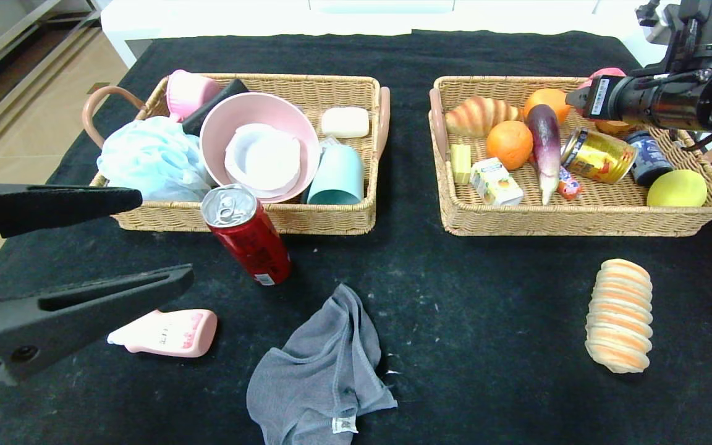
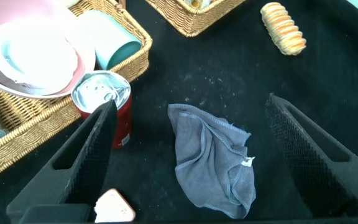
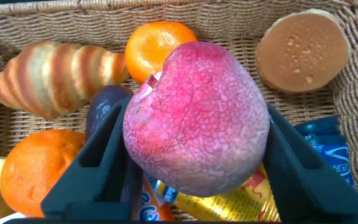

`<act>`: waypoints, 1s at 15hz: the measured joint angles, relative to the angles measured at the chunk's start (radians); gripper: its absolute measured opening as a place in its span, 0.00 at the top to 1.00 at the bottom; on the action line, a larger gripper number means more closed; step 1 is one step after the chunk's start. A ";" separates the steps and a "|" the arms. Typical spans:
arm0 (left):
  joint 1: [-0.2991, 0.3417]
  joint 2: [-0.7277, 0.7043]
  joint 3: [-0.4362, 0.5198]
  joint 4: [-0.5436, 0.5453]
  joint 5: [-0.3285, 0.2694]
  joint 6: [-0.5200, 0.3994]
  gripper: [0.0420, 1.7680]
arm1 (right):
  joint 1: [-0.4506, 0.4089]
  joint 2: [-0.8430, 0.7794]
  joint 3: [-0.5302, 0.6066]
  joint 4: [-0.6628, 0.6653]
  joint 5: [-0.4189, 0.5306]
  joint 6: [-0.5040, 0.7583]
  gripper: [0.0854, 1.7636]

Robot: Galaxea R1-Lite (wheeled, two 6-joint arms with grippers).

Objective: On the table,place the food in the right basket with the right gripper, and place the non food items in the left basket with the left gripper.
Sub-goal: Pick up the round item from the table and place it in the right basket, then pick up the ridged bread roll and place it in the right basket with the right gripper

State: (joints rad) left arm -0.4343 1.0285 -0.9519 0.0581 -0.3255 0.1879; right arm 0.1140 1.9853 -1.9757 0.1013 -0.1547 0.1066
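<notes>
**Peach over the right basket, release pending**

Right gripper (image 3: 194,155): fingers (image 3: 95,165) on either side of the peach (image 3: 197,118), pressed against its flanks; fruit looks held, not yet dropped. Arm hangs over the far right part of the right basket (image 1: 578,219). Below the peach: yellow can (image 1: 598,154), oranges, croissant, an aubergine, a round bun.

Left gripper (image 1: 78,259): spread wide, empty, hovering at the near left of the table (image 1: 486,296), above the grey cloth (image 1: 319,371) and just beside the pink bottle (image 1: 167,332).

Still on the table: tall red can (image 1: 248,235) standing against the near wall of the left basket (image 1: 331,219); striped bread roll (image 1: 618,315) near right.

Step, as I judge it: depositing the peach. Next move calls for opening fully over a free spot, then lifting clear. Bread roll and red can remain for this arm; cloth and bottle for the left.
</notes>
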 joint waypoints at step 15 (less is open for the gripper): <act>0.000 0.000 0.001 0.001 0.000 0.000 0.03 | 0.008 -0.064 0.057 0.076 -0.044 -0.003 0.06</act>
State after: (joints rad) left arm -0.4343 1.0289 -0.9511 0.0589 -0.3255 0.1879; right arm 0.1221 1.9213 -1.9189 0.1770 -0.1989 0.1038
